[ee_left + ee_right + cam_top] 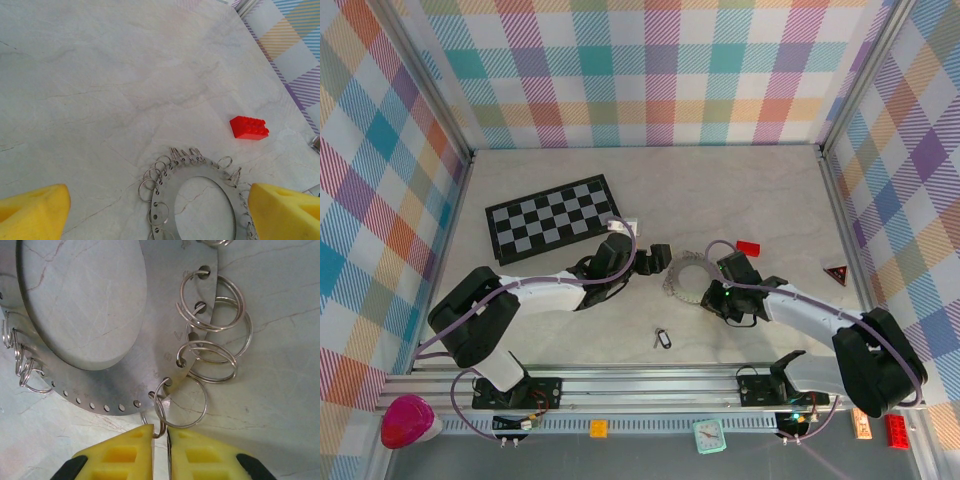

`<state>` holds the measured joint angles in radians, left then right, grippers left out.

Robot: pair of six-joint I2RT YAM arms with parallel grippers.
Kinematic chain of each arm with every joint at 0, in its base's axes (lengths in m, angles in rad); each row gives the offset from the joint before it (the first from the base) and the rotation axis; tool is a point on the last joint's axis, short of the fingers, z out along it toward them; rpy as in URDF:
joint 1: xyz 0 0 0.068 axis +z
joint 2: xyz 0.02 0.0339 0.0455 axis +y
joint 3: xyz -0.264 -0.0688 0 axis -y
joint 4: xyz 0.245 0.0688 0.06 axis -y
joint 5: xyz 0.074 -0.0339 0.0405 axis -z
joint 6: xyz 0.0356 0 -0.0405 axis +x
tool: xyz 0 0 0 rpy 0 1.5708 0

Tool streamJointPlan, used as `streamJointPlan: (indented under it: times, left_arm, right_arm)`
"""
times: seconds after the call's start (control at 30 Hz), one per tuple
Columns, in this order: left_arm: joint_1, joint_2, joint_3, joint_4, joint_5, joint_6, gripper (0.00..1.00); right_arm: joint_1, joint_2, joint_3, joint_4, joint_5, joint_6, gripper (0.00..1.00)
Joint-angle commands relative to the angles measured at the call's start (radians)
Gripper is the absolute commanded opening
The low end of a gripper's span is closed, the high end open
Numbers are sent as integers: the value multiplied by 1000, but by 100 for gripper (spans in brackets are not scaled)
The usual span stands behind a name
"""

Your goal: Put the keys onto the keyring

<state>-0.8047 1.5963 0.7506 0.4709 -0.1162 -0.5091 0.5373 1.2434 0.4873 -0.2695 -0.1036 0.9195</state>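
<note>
Here, marbled table (740, 190), plaid walls (650, 70), keyring (164, 200) lying flat.

The table (650, 185) is a pale slab with faint marble veining. A black-and-white chessboard (552, 218) lies flat on its left half, turned at a slant. Near the middle lies the keyring (164, 200), a flat silvery plate with a wide central hole and a row of small punched holes along its rim. Several of these carry small split rings (210, 360) that rest on the table. A red toy brick (748, 248) lies near it on the far right side, not touching. A black-headed key (662, 339) lies closer to the front edge, apart from the keyring. A red-and-black triangular piece (836, 273) sits by the right wall.
</note>
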Motion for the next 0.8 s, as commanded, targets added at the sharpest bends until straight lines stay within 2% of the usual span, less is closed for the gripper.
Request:
streamJointPlan:
  times: [0.0, 0.23, 0.4, 0.53, 0.77]
  left_arm:
    - [-21, -12, 22, 8, -9, -9, 91]
    - [-21, -14, 22, 3, -11, -8, 91]
    - [-22, -21, 20, -5, -17, -5, 91]
    - [-23, -24, 23, -11, -23, 3, 91]
    - [-23, -25, 27, -21, -31, 19, 91]
  right_arm:
    - [5, 13, 31, 9, 21, -18, 17]
    - [6, 25, 42, 9, 30, -19, 14]
    - [6, -3, 52, -38, 45, -50, 6]
    - [6, -24, 70, -108, 40, -119, 0]
    - [26, -25, 146, -264, 37, -293, 0]
